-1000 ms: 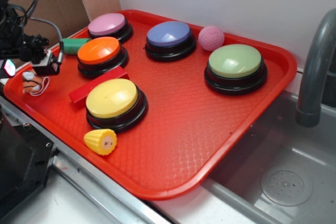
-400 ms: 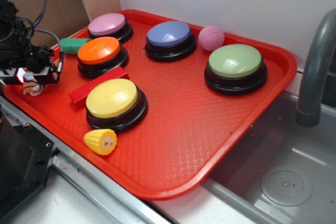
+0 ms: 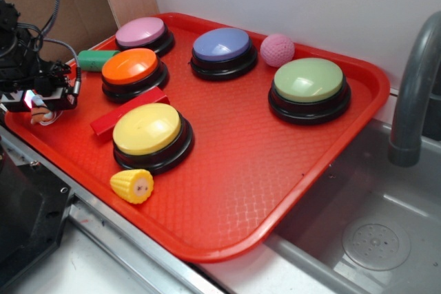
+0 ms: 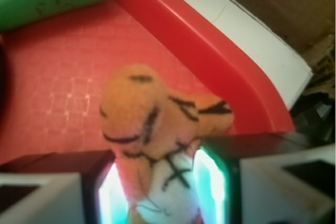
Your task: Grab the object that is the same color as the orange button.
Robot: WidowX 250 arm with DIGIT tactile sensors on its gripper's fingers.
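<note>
The object, a small orange plush tiger (image 4: 152, 114) with black stripes and a white belly, lies in the near-left corner of the red tray (image 3: 289, 191). In the exterior view only a bit of the tiger (image 3: 41, 113) shows under my gripper (image 3: 43, 105). In the wrist view my gripper (image 4: 157, 156) is down around its body. The lit fingers (image 4: 63, 171) press in on both sides, so it is shut on the tiger. The orange button (image 3: 131, 65) stands just right of the gripper, untouched.
A red block (image 3: 127, 111) and the yellow button (image 3: 147, 129) lie right of the gripper, a green cylinder (image 3: 96, 58) behind it. Pink (image 3: 141, 32), blue (image 3: 222, 45) and green (image 3: 309, 80) buttons, a pink ball (image 3: 277, 49) and a corn toy (image 3: 132, 186) share the tray. A faucet (image 3: 413, 87) stands far right.
The gripper has dropped from above the tiger down onto it, covering most of the toy. Over the last half second it has hardly moved.
</note>
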